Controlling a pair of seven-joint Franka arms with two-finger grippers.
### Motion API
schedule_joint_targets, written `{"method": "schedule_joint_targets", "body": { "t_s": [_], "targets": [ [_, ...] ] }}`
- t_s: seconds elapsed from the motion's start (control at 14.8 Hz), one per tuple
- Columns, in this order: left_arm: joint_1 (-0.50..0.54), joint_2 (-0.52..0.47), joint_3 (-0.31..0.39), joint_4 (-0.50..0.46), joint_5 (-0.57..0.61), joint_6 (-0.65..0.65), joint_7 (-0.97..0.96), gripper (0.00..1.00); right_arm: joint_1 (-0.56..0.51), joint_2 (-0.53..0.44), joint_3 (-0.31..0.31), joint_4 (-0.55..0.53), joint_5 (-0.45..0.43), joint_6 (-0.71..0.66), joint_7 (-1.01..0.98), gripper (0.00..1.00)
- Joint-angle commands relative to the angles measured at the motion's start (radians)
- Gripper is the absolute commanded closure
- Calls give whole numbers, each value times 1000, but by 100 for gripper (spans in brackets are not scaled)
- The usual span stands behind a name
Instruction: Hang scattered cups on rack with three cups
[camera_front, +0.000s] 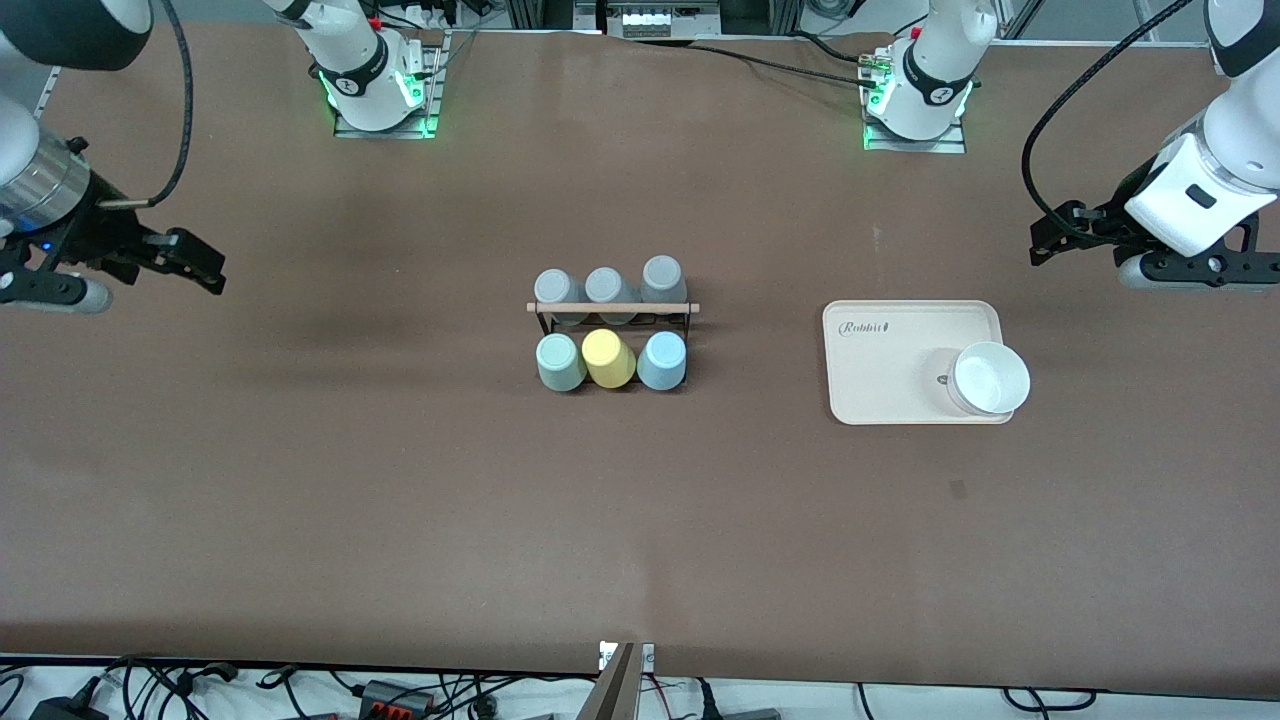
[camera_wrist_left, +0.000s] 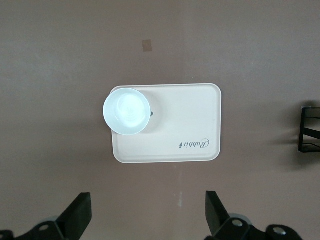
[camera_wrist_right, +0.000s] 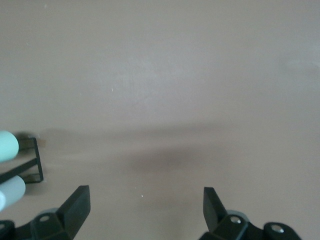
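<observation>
The black wire rack (camera_front: 612, 309) with a wooden rod stands mid-table. Three grey cups (camera_front: 604, 286) hang on its side farther from the front camera. The mint-green cup (camera_front: 560, 361), a yellow cup (camera_front: 607, 357) and the light blue cup (camera_front: 662, 359) hang on its nearer side. My right gripper (camera_front: 200, 262) is open and empty over bare table toward the right arm's end. My left gripper (camera_front: 1050, 235) is open and empty toward the left arm's end. The right wrist view shows open fingers (camera_wrist_right: 77, 205), the rack's corner (camera_wrist_right: 32, 160) and the mint-green cup (camera_wrist_right: 7, 145).
A cream tray (camera_front: 890, 370) with a white bowl (camera_front: 990, 378) on it lies between the rack and the left arm's end. In the left wrist view the tray (camera_wrist_left: 200, 115), the bowl (camera_wrist_left: 127, 111) and the rack's edge (camera_wrist_left: 310, 130) show past my open left gripper (camera_wrist_left: 147, 210).
</observation>
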Motion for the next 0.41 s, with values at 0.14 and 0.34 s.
{"method": "schedule_joint_targets", "body": {
  "t_s": [0.14,0.34],
  "targets": [
    [4,7,-1,24,-14,-28,5,0,-15,-30,8,-35,-5,19,-42,0],
    [4,8,-1,24,-14,-28,5,0,-15,8,8,34,2,-29,-53,0]
  ]
}}
